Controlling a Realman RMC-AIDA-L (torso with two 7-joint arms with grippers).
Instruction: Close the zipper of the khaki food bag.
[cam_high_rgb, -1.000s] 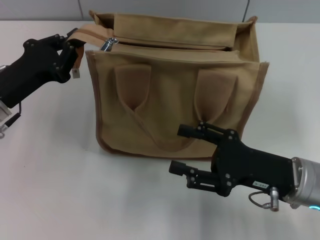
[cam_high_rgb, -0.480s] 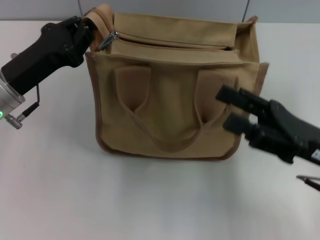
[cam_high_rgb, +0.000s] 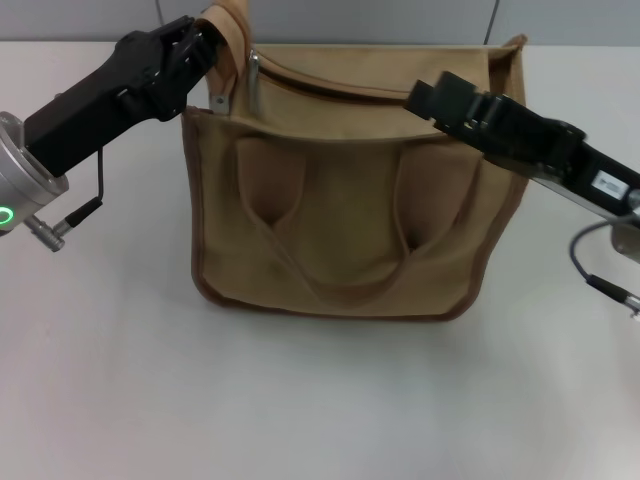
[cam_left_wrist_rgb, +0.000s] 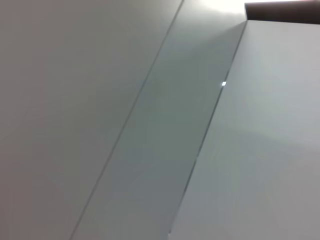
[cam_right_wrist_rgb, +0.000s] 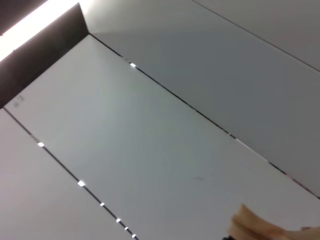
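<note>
The khaki food bag (cam_high_rgb: 340, 200) stands upright in the middle of the head view, its looped handle hanging down the front. The zipper (cam_high_rgb: 330, 88) runs along its top, and the silver pull tab (cam_high_rgb: 253, 72) stands up near the bag's left end. My left gripper (cam_high_rgb: 205, 42) is shut on the tan strap end at the bag's top left corner and holds it raised. My right gripper (cam_high_rgb: 432, 95) is over the right part of the bag's top, close to the zipper line. A bit of khaki cloth (cam_right_wrist_rgb: 252, 224) shows in the right wrist view.
The bag stands on a white table (cam_high_rgb: 300, 400) with a grey wall behind. A small silver tag (cam_high_rgb: 218, 100) hangs under my left gripper. The left wrist view shows only grey panels (cam_left_wrist_rgb: 150, 125).
My left gripper has lifted the bag's corner strap up and to the right. My right arm has risen from in front of the bag to its top right. The pull tab now stands upright.
</note>
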